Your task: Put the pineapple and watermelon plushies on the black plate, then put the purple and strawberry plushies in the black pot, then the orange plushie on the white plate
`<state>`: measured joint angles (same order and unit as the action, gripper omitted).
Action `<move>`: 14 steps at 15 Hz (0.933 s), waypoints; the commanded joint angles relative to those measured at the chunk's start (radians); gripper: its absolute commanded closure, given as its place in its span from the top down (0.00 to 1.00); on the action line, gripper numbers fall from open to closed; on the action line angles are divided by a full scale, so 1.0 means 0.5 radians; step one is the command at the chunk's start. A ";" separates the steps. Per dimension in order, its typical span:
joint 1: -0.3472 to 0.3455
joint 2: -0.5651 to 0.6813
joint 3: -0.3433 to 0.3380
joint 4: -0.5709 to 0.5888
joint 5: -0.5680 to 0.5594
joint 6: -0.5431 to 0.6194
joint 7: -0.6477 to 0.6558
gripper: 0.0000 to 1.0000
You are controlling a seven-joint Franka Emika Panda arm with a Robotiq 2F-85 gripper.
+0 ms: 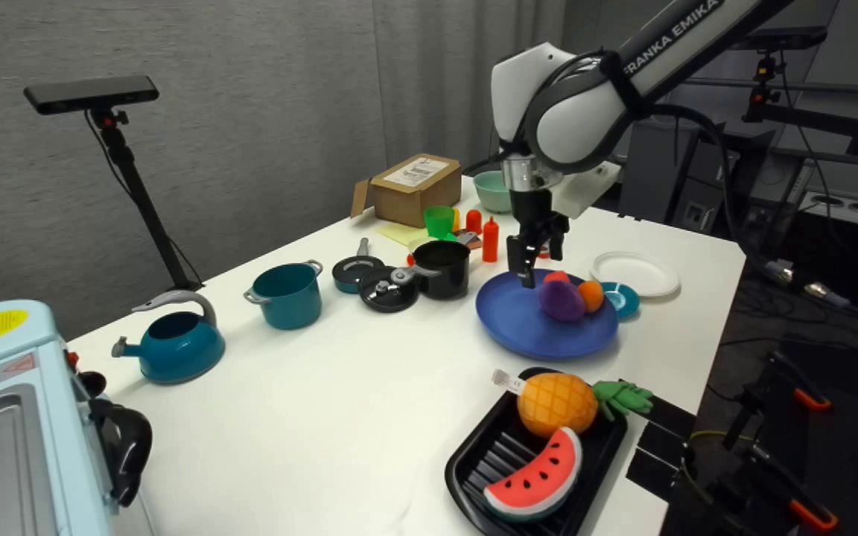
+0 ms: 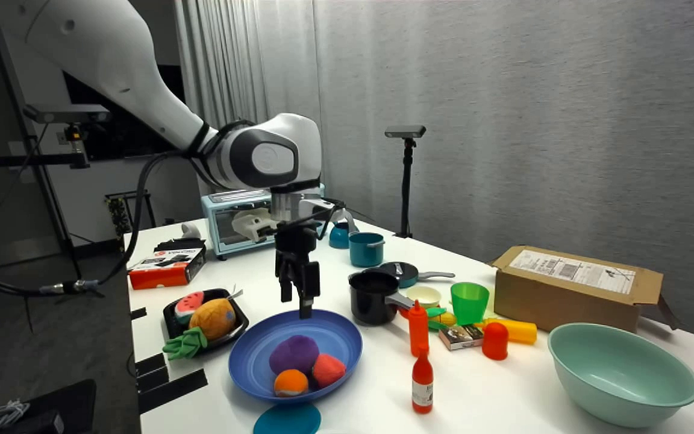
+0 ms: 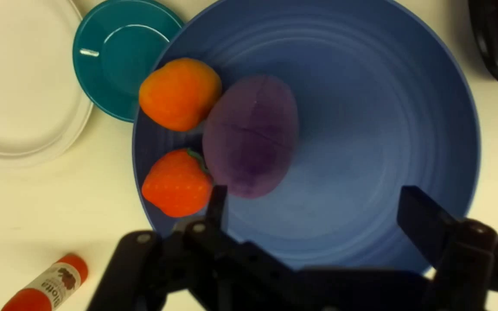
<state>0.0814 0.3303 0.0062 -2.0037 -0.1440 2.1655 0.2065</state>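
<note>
The black two-fingered gripper (image 3: pixel 316 205) is spread above a round blue plate (image 3: pixel 348 129). On the wrist view's clock, the red strawberry plushie (image 3: pixel 177 185) sits at eight, egg-shaped purple plushie (image 3: pixel 251 136) near the centre, round orange plushie (image 3: pixel 180 95) near ten, cropped black tray (image 3: pixel 491 47) at two. Both exterior views reveal its yellow pineapple plushie (image 1: pixel 555 403), red watermelon-slice plushie (image 1: pixel 537 476), and a black pot (image 1: pixel 455 279).

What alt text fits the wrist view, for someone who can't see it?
Open gripper above a blue plate with the purple plushie, strawberry plushie and orange plushie grouped at left. Further left: a teal dish and a white plate; a red bottle at lower left, part of a black tray at upper right.
</note>
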 commanded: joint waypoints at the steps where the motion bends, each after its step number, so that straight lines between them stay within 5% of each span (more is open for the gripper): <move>1: 0.044 0.199 -0.061 0.141 -0.153 -0.105 0.100 1.00; 7: 0.048 0.399 -0.093 0.175 -0.258 -0.368 0.049 1.00; 8: 0.044 0.411 -0.093 0.157 -0.279 -0.324 0.046 0.75; 14: 0.058 0.379 -0.085 0.112 -0.395 -0.108 0.041 0.34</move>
<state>0.0950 0.5188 -0.0235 -1.9543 -0.3143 2.0760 0.2368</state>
